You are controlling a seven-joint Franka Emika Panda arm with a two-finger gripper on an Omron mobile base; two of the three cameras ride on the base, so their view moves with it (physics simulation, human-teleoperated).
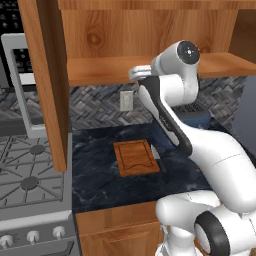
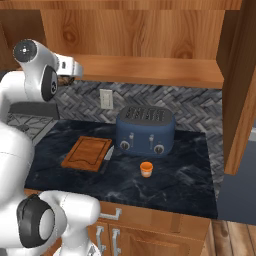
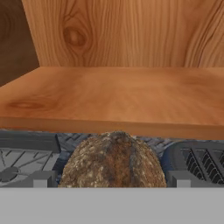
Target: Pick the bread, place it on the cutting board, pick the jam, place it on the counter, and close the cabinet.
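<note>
Brown bread [image 3: 113,159] sits clamped in my claw [image 3: 113,181], before the cabinet [image 3: 118,94] shelf. Orange jam [image 2: 146,169] on worktop [image 2: 185,182]; cutting board [image 1: 135,157] bare.

Setting: rendered home kitchen. Evidence: dark navy marbled stone surface [image 2: 180,185] over wooden drawer fronts; gas stove top with cast grates and knobs [image 1: 27,185]; blue four-slot toaster [image 2: 145,131]; open warm brown wooden wall cabinet with inner shelf [image 2: 150,70]; grey herringbone tile backsplash [image 2: 195,112].
</note>
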